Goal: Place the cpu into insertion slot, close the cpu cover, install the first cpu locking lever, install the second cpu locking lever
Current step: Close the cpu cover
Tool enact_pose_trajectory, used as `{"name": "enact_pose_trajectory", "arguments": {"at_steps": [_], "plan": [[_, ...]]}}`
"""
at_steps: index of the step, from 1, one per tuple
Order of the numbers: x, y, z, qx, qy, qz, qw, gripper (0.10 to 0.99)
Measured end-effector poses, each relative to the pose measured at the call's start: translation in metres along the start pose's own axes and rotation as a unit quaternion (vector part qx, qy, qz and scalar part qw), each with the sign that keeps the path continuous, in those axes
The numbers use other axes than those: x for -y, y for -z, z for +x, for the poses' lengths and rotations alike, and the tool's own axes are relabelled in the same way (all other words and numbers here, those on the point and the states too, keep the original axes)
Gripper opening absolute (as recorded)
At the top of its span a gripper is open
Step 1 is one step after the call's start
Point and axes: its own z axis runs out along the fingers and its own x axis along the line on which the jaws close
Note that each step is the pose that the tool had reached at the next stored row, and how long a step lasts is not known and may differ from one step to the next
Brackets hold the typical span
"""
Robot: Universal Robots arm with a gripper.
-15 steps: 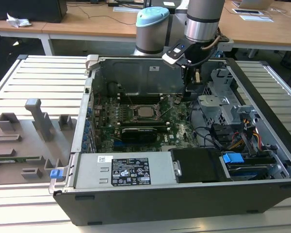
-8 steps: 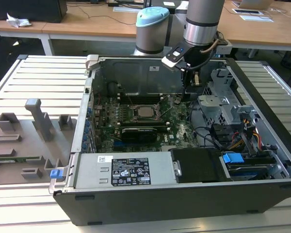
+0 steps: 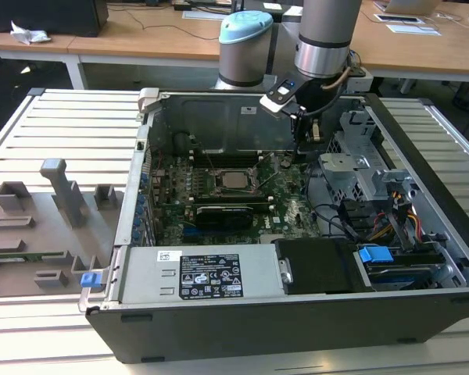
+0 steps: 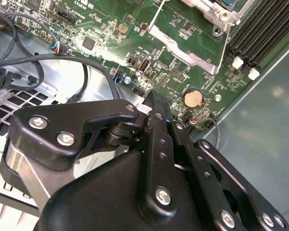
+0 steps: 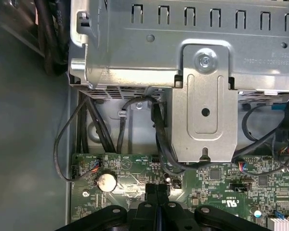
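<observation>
In the exterior view the cpu (image 3: pixel 235 180) shows as a small silver-grey square lying flat in the insertion slot (image 3: pixel 219 190) at the middle of the green board. A metal frame rims it; whether the cpu cover is down I cannot tell. My gripper (image 3: pixel 311 137) hangs over the board toward the exterior view's right of the socket, beside the drive cage, well apart from the cpu. Both wrist views show its black fingers (image 4: pixel 156 108) pressed together with nothing between them, and the gripper (image 5: pixel 156 191) hovers just above the board. A corner of the socket's silver frame (image 4: pixel 202 14) shows in the second wrist view.
A silver drive cage (image 5: pixel 207 72) with black cables (image 5: pixel 159 139) stands close to the fingers. A coin battery (image 5: pixel 106 181) sits on the board nearby. A long black card (image 3: pixel 227 212) lies in front of the socket, then the power supply (image 3: pixel 195 277). A grey fixture tray (image 3: pixel 47 226) lies outside the case.
</observation>
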Motion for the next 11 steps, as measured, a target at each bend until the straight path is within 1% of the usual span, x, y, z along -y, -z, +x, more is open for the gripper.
{"name": "enact_pose_trajectory", "arguments": {"at_steps": [8, 11], "plan": [[0.0002, -0.0047, 0.0003, 0.0000, 0.000, 0.0000, 1.0000, 0.106], [0.0003, -0.0075, 0.0005, 0.0000, 0.000, 0.0000, 1.0000, 0.106]]}}
